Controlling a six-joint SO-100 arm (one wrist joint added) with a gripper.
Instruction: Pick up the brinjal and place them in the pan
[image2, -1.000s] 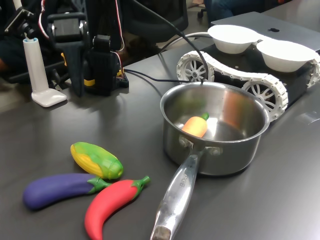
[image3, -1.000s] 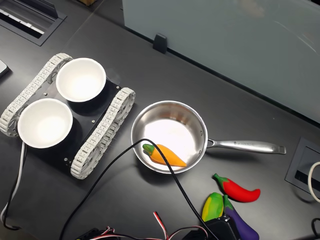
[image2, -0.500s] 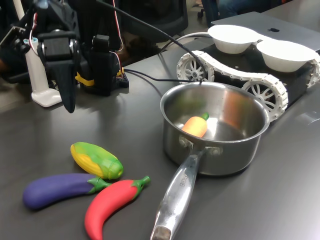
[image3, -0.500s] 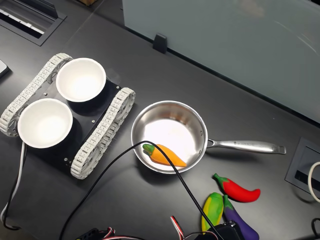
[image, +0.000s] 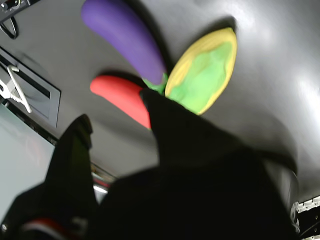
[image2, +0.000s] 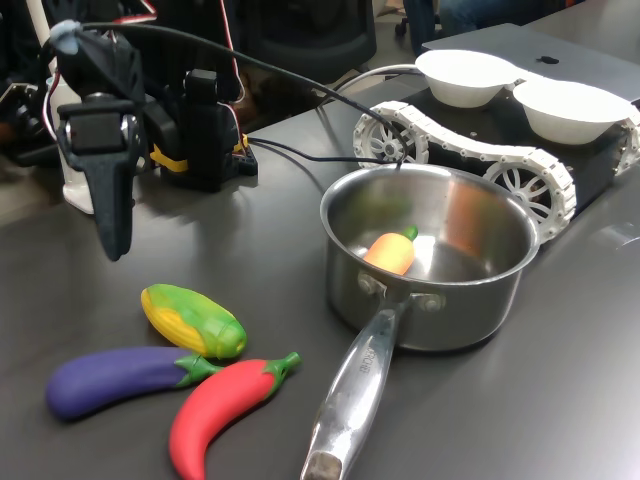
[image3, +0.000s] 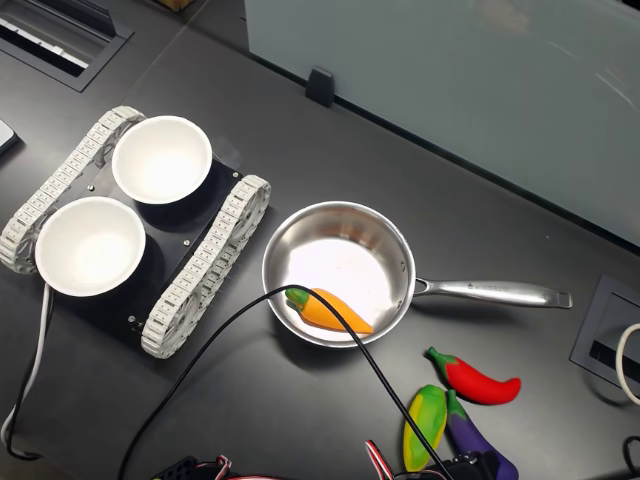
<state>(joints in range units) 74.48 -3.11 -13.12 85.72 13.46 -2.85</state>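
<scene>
In the wrist view the brinjal (image: 125, 37) lies on the dark table (image: 270, 75) beyond the gripper (image: 115, 125), its green cap touching the yellow-green corn (image: 205, 75) and the red chili (image: 122, 97) just beside it; two dark fingers (image: 75, 150) stand visibly apart with nothing between them, so the jaws are released and empty.

In the first exterior view the gripper (image2: 112, 225) hangs above the table on the first exterior view's left, tips pointing down, well clear of the vegetables; the brinjal (image2: 115, 380) rests near the front left, with the corn (image2: 192, 320) just behind it and the chili (image2: 222, 402) to its right, stem ends meeting; the pan (image2: 430, 255) sits to the right, its long handle toward the camera, and an orange toy carrot (image2: 392, 252) already lies inside; two white bowls (image2: 520, 90) ride on a tracked chassis (image2: 470, 150) farther back.

In the second exterior view the brinjal (image3: 480, 440) shows at the bottom edge, partly hidden by the arm, beside the corn (image3: 422, 425) and below the chili (image3: 478, 378); the pan (image3: 340, 230) lies to their upper left.

The brinjal looks light, glossy and probably somewhat slippery — likely a soft or hollow toy; a grip across its thick purple middle, away from the crowded stem end, seems safest — the neighbours leave little room at the cap.
</scene>
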